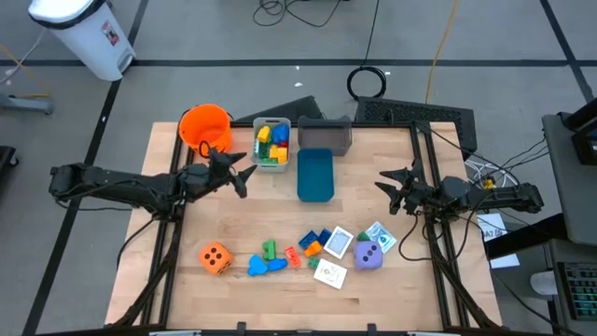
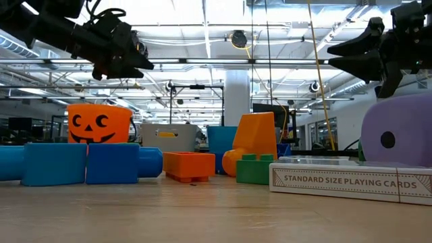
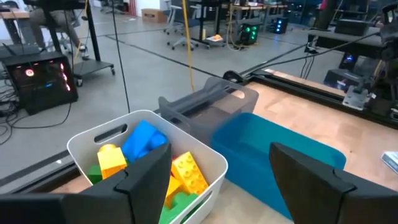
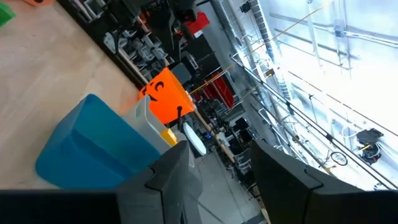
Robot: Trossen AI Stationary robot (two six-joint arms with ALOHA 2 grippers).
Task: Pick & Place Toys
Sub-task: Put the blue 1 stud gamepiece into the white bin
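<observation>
Left gripper [image 1: 244,166] open and empty beside the white bin [image 1: 271,145]; right gripper [image 1: 387,188] open and empty, right of the blue bin [image 1: 314,175]. Toys [image 1: 317,247] loose along the near edge. Risk: knocking neighbours when descending into that tight cluster.

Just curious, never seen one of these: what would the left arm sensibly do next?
Probably swing toward the loose toys. Its left end effector hangs open and empty beside the white bin of blocks, while the orange die lies unpicked.
</observation>
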